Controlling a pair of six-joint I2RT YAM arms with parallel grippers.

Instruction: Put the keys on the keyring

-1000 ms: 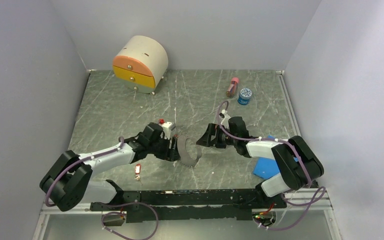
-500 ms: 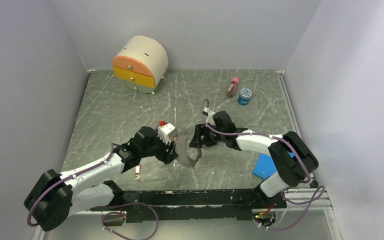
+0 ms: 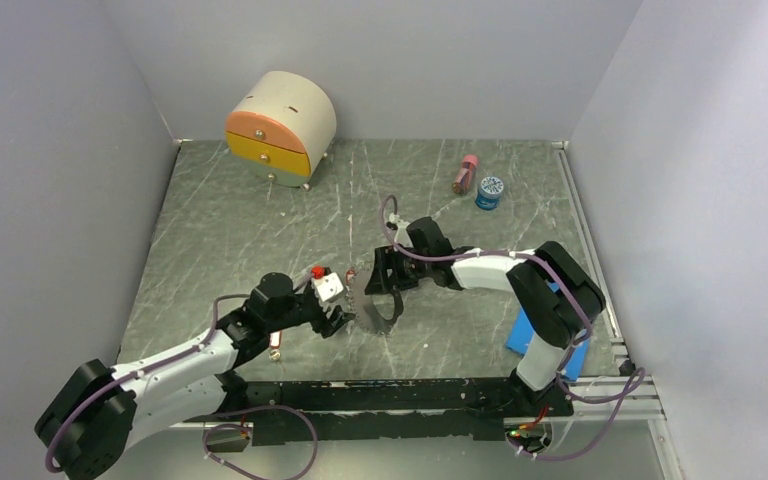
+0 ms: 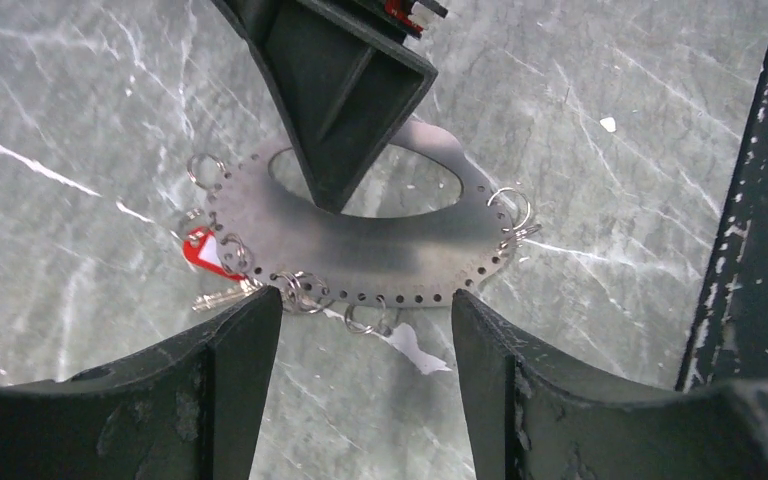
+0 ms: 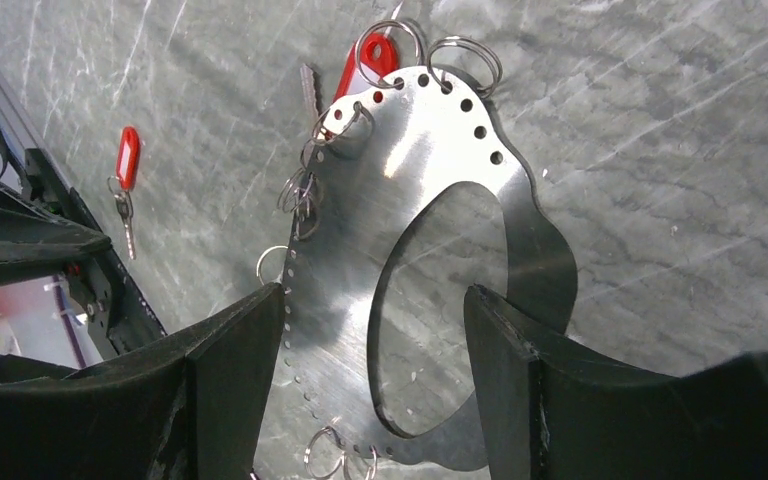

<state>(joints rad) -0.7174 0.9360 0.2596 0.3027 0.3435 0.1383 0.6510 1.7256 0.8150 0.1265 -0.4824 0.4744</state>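
The keyring (image 3: 380,308) is a flat silver crescent plate with holes along its rim and small split rings; it lies on the marble table, also in the left wrist view (image 4: 360,240) and right wrist view (image 5: 410,200). One key with a red tag (image 4: 200,250) hangs on its rim (image 5: 360,65). Another red-tagged key (image 3: 276,342) lies loose on the table near the left arm (image 5: 128,160). My left gripper (image 3: 340,318) is open just short of the plate's near-left edge (image 4: 365,320). My right gripper (image 3: 378,275) is open, its fingers straddling the plate (image 5: 375,330).
A domed box with orange drawers (image 3: 280,125) stands at the back left. A pink bottle (image 3: 464,174) and a blue-lidded jar (image 3: 489,191) stand at the back right. A blue flat object (image 3: 532,335) lies under the right arm. A black rail (image 3: 380,395) runs along the near edge.
My right gripper has moved left, over the plate. My left arm has tilted its gripper and raised it slightly.
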